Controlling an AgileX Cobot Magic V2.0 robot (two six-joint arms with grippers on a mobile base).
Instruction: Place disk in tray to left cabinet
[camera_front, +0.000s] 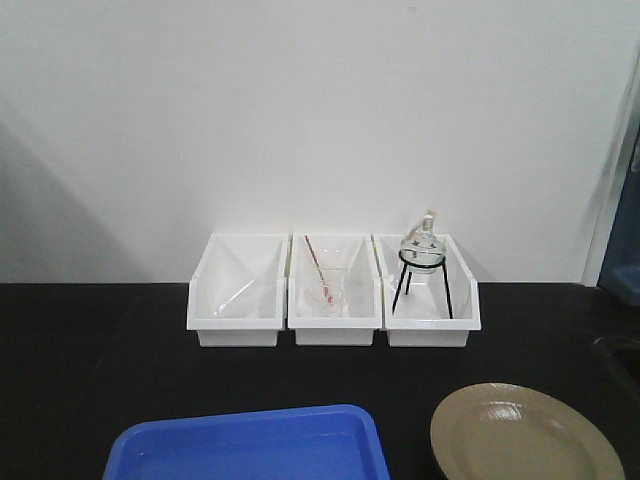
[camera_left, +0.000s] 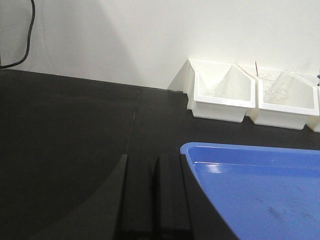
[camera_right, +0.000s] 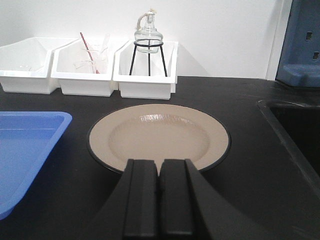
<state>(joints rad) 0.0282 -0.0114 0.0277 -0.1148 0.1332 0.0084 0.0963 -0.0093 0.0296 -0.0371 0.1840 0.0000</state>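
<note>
On the left, the left gripper (camera_left: 152, 205) is hovering low over the black table (camera_left: 65, 150), just beside the near left corner of the tray (camera_left: 260, 200). Its 2 fingers are pressing together with only a thin slit between them, and they are holding nothing. Probably it is resting there. The tray is lying flat and bare on the near side of the table, so the disk is already out of it. Far behind it, 3 white bins (camera_front: 334, 300) are standing in 1 row against the wall. To the right of the tray, near it but not touching, a beige plate is lying flat on the table. The right gripper (camera_right: 159, 200) is facing the near rim of the plate, with its fingers closed together and empty. It seems to be at rest. A blue unit is showing at the far right.
</note>
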